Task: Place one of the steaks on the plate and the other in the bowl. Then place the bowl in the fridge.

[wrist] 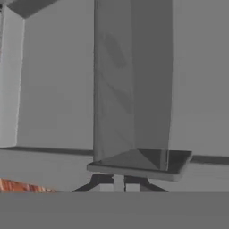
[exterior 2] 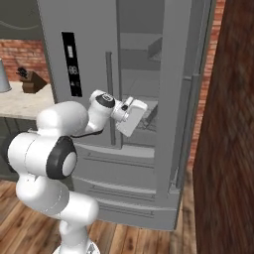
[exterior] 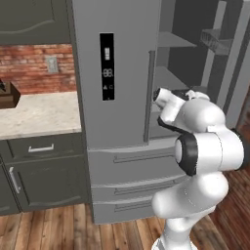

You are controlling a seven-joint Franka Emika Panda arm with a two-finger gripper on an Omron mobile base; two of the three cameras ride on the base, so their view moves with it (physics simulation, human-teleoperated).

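- the fridge [exterior: 117, 122] is the biggest thing here. it is tall and grey, with a black display panel [exterior: 107, 66] on its left door. its right door [exterior 2: 181, 99] is swung open, so the shelves [exterior: 176, 41] inside can be seen.
- the shelves that show look bare. no bowl can be seen on them, so i think the bowl is not in the fridge yet.
- the robot arm [exterior: 205, 146] reaches up to the open side of the fridge, close to the long handle [exterior: 149, 95] of the left door.
- the surface [exterior: 39, 112] sits to the left of the fridge. a dark knife block [exterior 2: 31, 82] stands on it.
- the steaks, the plate and the bowl are not in these pictures, so i cannot tell if the steaks are in their places. they must be somewhere else in the kitchen.
- the tool [exterior 2: 147, 117] is at the edge of the open fridge. in the hand view its tips [wrist: 117, 184] are pressed close together, right under the foot of a long grey bar [wrist: 132, 85]. i cannot tell if they pinch it.
- my guess: opening the fridge is about done, and getting the bowl inside is left.
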